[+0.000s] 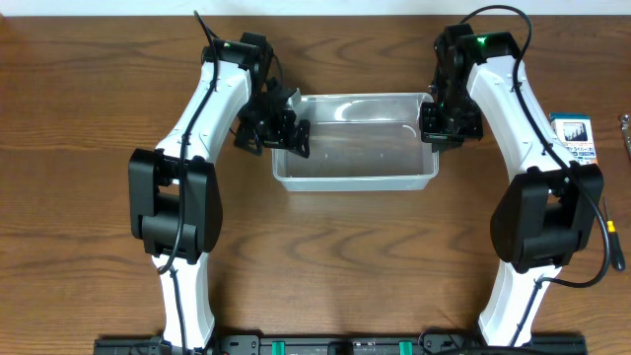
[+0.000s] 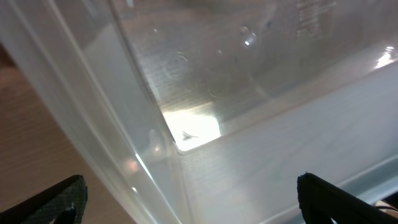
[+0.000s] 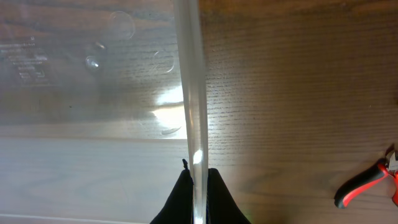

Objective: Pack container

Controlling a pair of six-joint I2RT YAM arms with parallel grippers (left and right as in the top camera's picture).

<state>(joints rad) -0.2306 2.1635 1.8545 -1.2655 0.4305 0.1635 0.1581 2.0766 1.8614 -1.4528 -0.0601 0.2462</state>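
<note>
Plainly, container (image 1: 355,148): clear, sitting flat on the worktop (image 1: 99,79) in the far middle, between the two grippers.
contents: nothing visible inside; the wood grain shows through its floor in every view.
progress: as I judge it, packing has not begun. The container is empty and neither gripper carries anything to go in, so positioning the container looks like the step in hand.
left to do: all of the actual filling. I cannot tell which items are meant.
long axis: runs left to right across the worktop, parallel to its far edge, with a short end facing each gripper.
mouth: faces straight up at the overhead camera, with no tilt that I can see.
right gripper (image 1: 435,130): closed to a thin pinch on the container's right-end wall. Its fingers (image 3: 180,199) straddle the rim, one inside and one outside.
left gripper (image 1: 292,133): jaws spread wide at the container's left end, holding nothing. A corner of the container lies between them in the wrist view; I cannot tell whether either pad touches the plastic.
box (image 1: 572,135): small, blue and white, near the right edge of the worktop, well apart from the container.
tool (image 3: 364,186): red-handled, lying on the wood to the container's right, only partly in view.
</note>
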